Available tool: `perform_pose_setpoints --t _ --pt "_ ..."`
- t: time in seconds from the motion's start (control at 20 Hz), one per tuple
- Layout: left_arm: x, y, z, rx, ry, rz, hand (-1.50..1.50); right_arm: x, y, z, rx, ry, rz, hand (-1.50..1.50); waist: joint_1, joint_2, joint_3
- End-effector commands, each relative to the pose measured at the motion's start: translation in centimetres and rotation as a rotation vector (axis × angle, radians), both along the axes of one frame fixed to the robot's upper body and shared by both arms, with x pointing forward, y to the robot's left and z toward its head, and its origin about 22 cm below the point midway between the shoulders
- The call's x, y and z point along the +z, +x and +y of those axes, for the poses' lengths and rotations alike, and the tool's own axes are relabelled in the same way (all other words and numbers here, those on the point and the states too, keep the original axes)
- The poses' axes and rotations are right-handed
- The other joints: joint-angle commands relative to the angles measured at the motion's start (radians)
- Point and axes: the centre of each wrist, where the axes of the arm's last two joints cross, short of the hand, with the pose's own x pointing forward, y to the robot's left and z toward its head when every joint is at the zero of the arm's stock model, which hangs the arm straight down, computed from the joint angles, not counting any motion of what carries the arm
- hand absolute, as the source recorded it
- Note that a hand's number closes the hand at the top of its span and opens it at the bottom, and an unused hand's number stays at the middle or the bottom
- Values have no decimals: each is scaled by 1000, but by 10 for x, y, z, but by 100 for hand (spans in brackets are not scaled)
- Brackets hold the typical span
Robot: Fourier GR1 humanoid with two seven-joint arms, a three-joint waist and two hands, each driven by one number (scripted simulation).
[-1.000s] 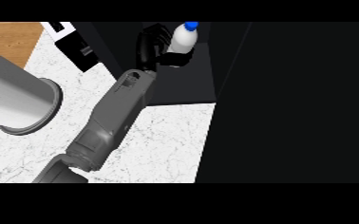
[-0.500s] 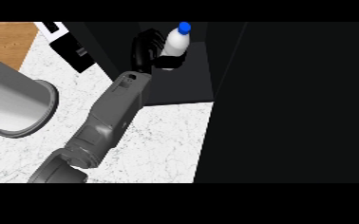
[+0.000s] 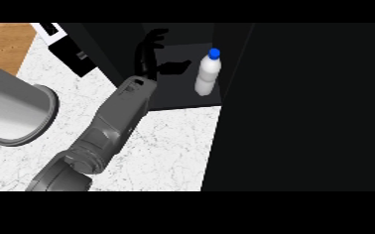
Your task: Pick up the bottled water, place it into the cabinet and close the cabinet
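Observation:
The bottled water, white with a blue cap, stands upright on the dark floor of the open cabinet, close to its right wall. My left hand is inside the cabinet just left of the bottle. Its fingers point up and away, its thumb sticks out toward the bottle, and a small gap lies between them. The hand is open and holds nothing. My grey forearm runs up from the lower left. My right hand is not in view.
A wide black panel fills the right side, seemingly the cabinet's door or side. A large grey pot stands at the left on the white marble counter. A white-and-black object and a wooden surface lie at the top left.
My left hand was curled round the bottle; it has let go, and the bottle has moved off to the right. The bottle now stands alone in the cabinet.

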Motion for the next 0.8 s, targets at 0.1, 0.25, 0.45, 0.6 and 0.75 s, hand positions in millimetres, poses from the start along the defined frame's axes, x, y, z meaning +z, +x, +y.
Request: perform_pose_setpoints --t 0.1,0.25,0.45,0.6,0.75 --pt "-1 1 3 58 85 1 -150 4 -11 -2 31 9 -12 -150 -10 3 0" --pt "-4 -1 7 62 90 -1 -150 13 -13 -5 11 27 -12 -150 -2 1 -1" --pt "-10 -5 0 58 70 -5 -150 16 -14 -9 16 36 -14 -150 -10 3 0" --pt "-6 -4 -1 7 11 -36 -150 9 -13 -2 21 14 -19 -150 4 -2 -1" --pt "-11 -7 -2 -94 -42 -80 -150 5 -10 0 20 24 -17 -150 5 -2 -1"
